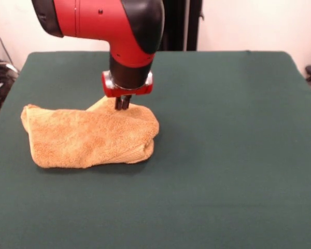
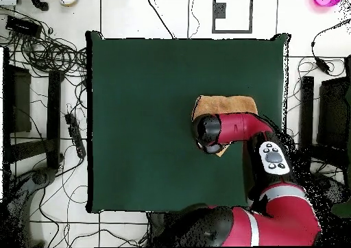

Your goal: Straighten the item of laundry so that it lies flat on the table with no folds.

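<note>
Golden-orange towel (image 1: pixel 90 136) folded double on green table (image 1: pixel 228 155); gripper (image 1: pixel 122 105) fingers together, seemingly pinching its far edge.

We see even, soft indoor light on the table (image 1: pixel 238 155); a faint shadow lies under the towel (image 1: pixel 88 137) below the fingers (image 1: pixel 122 102), with no glare.

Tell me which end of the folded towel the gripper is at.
In the front view, the gripper is at the picture-right end of the towel, on its far edge where the cloth is bunched thick. The left end lies untouched.
</note>
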Robot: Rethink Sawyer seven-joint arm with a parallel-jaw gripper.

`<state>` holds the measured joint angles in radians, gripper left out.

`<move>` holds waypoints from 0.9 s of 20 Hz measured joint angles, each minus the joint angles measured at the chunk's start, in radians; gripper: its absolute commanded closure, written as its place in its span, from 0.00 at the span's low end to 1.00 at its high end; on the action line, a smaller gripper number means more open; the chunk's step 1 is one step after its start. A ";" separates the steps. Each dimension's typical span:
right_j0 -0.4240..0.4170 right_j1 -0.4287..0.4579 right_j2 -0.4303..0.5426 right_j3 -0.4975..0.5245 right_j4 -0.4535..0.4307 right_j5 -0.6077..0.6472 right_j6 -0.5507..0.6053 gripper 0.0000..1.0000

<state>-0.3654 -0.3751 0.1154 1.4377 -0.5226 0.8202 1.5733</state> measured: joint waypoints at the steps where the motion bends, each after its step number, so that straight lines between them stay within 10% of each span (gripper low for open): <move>1: 0.000 0.000 0.000 -0.001 0.000 0.000 0.000 1.00; 18: 0.001 0.038 0.009 -0.077 0.010 0.107 0.000 1.00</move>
<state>-0.3644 -0.3373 0.1239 1.3608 -0.5131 0.9271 1.5733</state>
